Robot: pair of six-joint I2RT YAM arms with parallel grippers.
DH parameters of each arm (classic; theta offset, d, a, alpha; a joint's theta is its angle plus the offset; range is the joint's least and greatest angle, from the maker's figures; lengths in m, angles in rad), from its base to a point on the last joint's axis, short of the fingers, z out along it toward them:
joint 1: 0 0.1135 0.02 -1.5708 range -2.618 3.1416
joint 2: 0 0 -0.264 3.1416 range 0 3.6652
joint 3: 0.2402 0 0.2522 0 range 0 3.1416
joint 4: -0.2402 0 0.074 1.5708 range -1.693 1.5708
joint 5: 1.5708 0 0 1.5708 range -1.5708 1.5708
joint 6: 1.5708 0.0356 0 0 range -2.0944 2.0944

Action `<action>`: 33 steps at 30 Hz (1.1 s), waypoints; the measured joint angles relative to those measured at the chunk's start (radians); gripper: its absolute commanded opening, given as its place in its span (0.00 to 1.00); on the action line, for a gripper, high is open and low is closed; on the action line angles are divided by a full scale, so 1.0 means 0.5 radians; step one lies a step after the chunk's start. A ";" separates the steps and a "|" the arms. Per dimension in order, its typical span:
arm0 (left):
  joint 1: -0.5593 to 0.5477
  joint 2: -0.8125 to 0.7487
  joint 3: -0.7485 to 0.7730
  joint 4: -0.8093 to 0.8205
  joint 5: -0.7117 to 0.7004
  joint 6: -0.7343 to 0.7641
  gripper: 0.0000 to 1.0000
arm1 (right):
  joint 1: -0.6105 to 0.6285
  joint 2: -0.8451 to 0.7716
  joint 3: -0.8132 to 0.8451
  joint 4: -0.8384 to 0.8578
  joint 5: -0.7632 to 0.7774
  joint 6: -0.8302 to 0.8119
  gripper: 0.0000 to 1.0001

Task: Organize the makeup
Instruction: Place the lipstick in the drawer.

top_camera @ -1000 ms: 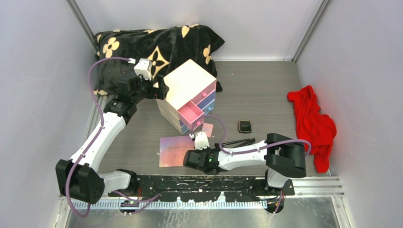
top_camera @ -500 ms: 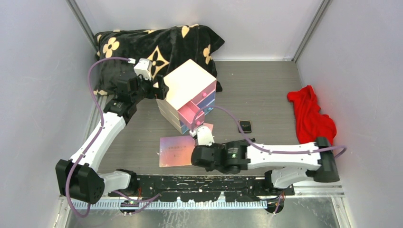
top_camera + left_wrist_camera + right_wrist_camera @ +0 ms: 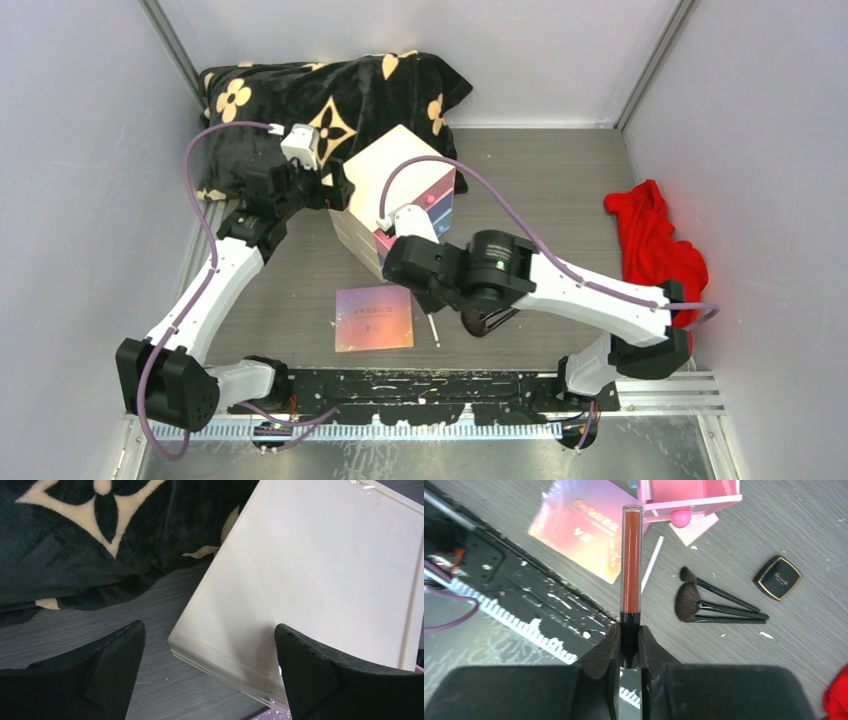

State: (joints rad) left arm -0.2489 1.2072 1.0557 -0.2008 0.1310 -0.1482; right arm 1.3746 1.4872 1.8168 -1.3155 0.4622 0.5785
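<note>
My right gripper point(image 3: 629, 630) is shut on the black cap of a clear red-brown lip gloss tube point(image 3: 631, 560), held in the air above the table. Below it lie the iridescent palette point(image 3: 584, 527) point(image 3: 373, 320), a thin white stick point(image 3: 651, 565) point(image 3: 433, 328), black-handled brushes point(image 3: 719, 602), a black compact point(image 3: 778, 577) and a small pink square compact point(image 3: 698, 528) under the open pink drawer point(image 3: 689, 497). My left gripper point(image 3: 209, 627) point(image 3: 338, 188) is open, with its fingers either side of the cream drawer box's point(image 3: 400, 175) back corner. No gold tube is in view.
A black floral cushion point(image 3: 330, 95) lies behind the box. A red cloth point(image 3: 655, 255) lies at the right. The black base rail point(image 3: 440, 385) runs along the near edge. My raised right arm point(image 3: 520, 275) hides the box front and the brushes from above.
My right arm has risen from the table beside the palette and swung up towards the drawer box, carrying the lip gloss tube. The left arm has not moved.
</note>
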 measured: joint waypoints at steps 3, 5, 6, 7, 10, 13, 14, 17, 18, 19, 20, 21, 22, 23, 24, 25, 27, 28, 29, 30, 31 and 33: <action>0.000 -0.005 -0.005 0.000 0.001 0.000 1.00 | -0.158 0.098 0.006 -0.039 -0.085 -0.108 0.01; 0.000 -0.006 -0.006 0.000 0.001 0.000 1.00 | -0.266 0.130 0.018 -0.064 -0.130 -0.174 0.01; 0.000 -0.006 -0.006 0.000 0.001 0.000 1.00 | -0.309 0.143 0.037 -0.076 -0.144 -0.208 0.01; 0.000 -0.006 -0.006 0.000 0.002 0.000 1.00 | -0.342 0.156 0.063 -0.089 -0.152 -0.233 0.01; 0.000 -0.006 -0.006 0.000 0.002 -0.001 1.00 | -0.429 0.205 0.233 -0.115 -0.180 -0.334 0.01; 0.000 -0.006 -0.006 0.000 0.002 0.000 1.00 | -0.488 0.246 0.385 -0.113 -0.233 -0.433 0.01; 0.000 -0.006 -0.006 0.000 0.002 0.000 1.00 | -0.503 0.249 0.396 -0.111 -0.239 -0.443 0.01; 0.000 -0.006 -0.006 0.000 0.001 0.000 1.00 | -0.560 0.301 0.446 -0.111 -0.309 -0.514 0.01; 0.000 -0.006 -0.006 0.000 0.001 0.001 1.00 | -0.578 0.323 0.449 -0.110 -0.336 -0.533 0.01; 0.000 -0.006 -0.006 0.000 0.002 0.000 1.00 | -0.593 0.349 0.450 -0.111 -0.360 -0.549 0.01; 0.000 -0.006 -0.006 0.000 0.002 0.000 1.00 | -0.607 0.377 0.450 -0.111 -0.386 -0.568 0.01; 0.000 -0.006 -0.006 0.000 0.002 0.000 1.00 | -0.622 0.405 0.450 -0.110 -0.417 -0.583 0.01; 0.000 -0.006 -0.006 0.000 0.001 0.001 1.00 | -0.631 0.426 0.450 -0.111 -0.440 -0.594 0.01; 0.000 -0.006 -0.006 0.000 0.001 0.001 1.00 | -0.645 0.448 0.450 -0.110 -0.467 -0.607 0.01; 0.000 -0.006 -0.006 0.000 0.002 0.001 1.00 | -0.655 0.466 0.450 -0.111 -0.490 -0.621 0.01; 0.000 -0.006 -0.006 0.000 0.001 0.001 1.00 | -0.664 0.478 0.451 -0.111 -0.506 -0.630 0.01; 0.000 -0.006 -0.006 0.000 0.001 0.001 1.00 | -0.679 0.506 0.472 -0.124 -0.536 -0.646 0.01; 0.000 -0.007 -0.006 0.000 0.001 0.001 1.00 | -0.687 0.521 0.494 -0.130 -0.548 -0.655 0.01; 0.000 -0.006 -0.006 0.000 0.001 0.001 1.00 | -0.692 0.535 0.521 -0.134 -0.563 -0.667 0.01; 0.000 -0.007 -0.006 0.001 0.001 0.001 1.00 | -0.700 0.548 0.546 -0.139 -0.571 -0.674 0.01; 0.000 -0.007 -0.006 0.000 0.001 0.001 1.00 | -0.709 0.562 0.575 -0.143 -0.583 -0.681 0.01; 0.000 -0.007 -0.006 0.000 0.001 0.001 1.00 | -0.723 0.585 0.617 -0.153 -0.600 -0.690 0.01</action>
State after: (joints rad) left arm -0.2489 1.2037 1.0527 -0.2008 0.1314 -0.1478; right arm 1.0130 1.7798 2.1254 -1.3918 0.1619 0.2333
